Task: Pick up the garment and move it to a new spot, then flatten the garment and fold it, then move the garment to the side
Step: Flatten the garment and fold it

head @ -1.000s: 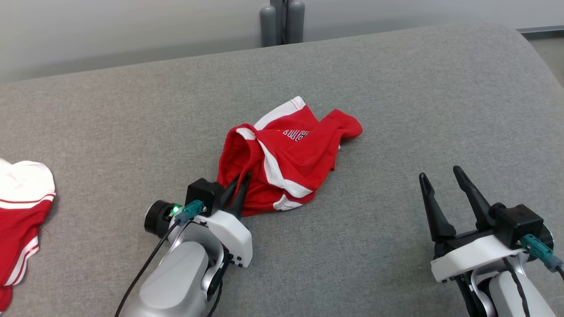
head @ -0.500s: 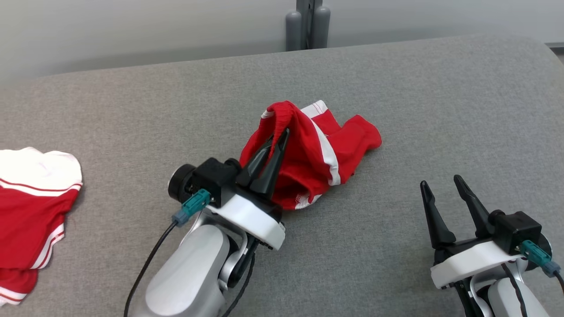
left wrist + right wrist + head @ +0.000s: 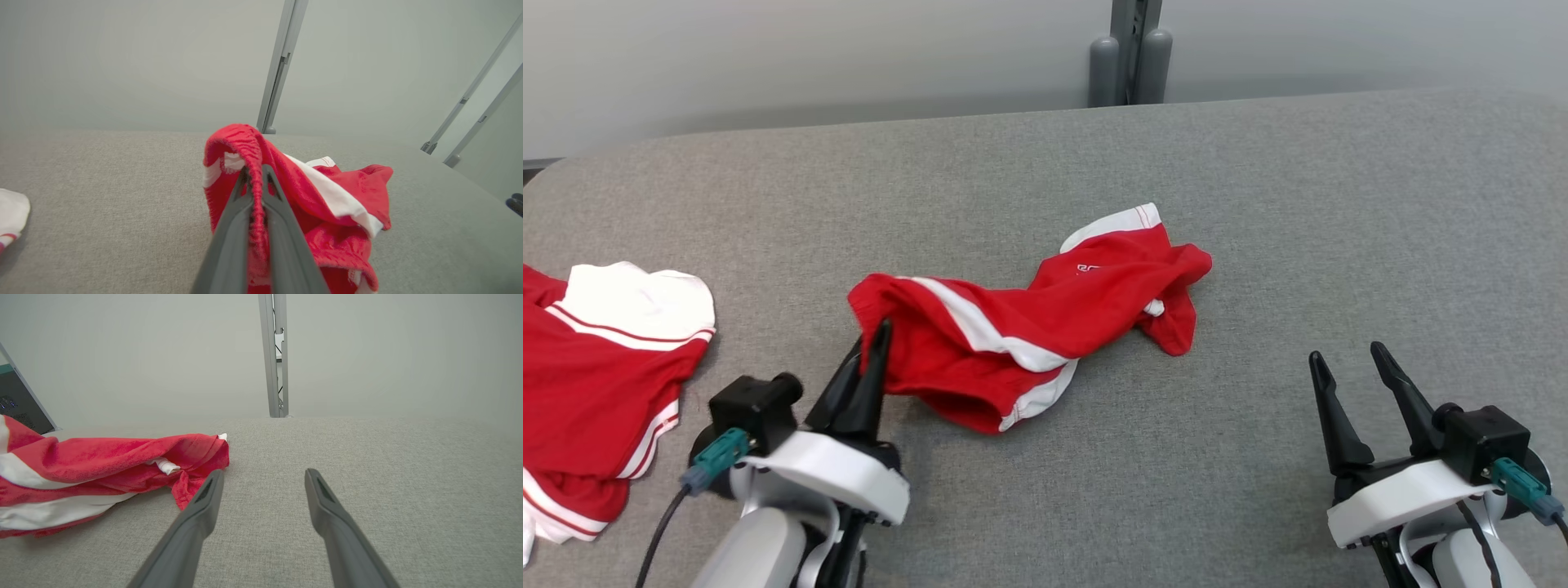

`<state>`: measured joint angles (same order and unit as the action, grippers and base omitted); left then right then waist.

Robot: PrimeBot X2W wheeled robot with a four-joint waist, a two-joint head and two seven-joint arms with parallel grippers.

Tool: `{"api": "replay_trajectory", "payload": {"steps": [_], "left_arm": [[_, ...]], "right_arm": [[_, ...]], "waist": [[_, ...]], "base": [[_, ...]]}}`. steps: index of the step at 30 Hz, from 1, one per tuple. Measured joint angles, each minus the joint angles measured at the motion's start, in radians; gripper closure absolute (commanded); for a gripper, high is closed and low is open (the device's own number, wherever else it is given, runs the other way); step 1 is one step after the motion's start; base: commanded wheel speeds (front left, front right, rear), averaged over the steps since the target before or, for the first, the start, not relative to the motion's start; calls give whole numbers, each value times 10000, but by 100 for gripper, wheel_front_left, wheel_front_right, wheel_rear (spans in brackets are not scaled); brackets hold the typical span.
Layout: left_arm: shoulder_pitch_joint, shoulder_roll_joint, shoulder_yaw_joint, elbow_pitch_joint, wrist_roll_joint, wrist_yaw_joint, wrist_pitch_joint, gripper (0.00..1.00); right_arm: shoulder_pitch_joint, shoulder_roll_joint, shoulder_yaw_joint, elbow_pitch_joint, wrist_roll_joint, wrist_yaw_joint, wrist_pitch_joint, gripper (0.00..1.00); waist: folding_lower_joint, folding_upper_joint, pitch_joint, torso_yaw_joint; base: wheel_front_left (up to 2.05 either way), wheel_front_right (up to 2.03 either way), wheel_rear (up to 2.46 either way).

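Garment [image 3: 1078, 314] dragged leftward, stretched out; left end effector [image 3: 880, 328] clamps its edge; right end effector [image 3: 1346, 351] agape.

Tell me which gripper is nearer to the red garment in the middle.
Left. The left gripper is shut on the red garment at its edge, holding it. The right gripper stands open off to its right, touching nothing.

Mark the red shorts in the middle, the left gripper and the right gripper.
red shorts [image 3: 1086, 314]: head view, on the red cloth right of the white stripe.
left gripper [image 3: 879, 333]: head view, at its closed fingertips pinching the shorts' edge.
right gripper [image 3: 1346, 353]: head view, in the gap between its open fingertips.
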<state>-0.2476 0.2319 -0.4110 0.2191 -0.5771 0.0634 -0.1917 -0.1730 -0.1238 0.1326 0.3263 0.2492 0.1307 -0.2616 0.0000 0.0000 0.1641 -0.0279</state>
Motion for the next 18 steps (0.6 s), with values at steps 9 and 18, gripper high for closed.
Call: {"api": "replay_trajectory", "payload": {"steps": [9,18], "left_arm": [[443,4,311,1220,-472,73,-117,100],[151,-800,314,3033,-546,-157,-571,0]], "right_arm": [[-130,-65,362,182,13,0,0,0],[-883,-98,1661,1076,173,0,0,0]], "waist": [[0,0,45,199],[0,0,74,651]], "base": [[0,0,0],[0,0,0]]}}
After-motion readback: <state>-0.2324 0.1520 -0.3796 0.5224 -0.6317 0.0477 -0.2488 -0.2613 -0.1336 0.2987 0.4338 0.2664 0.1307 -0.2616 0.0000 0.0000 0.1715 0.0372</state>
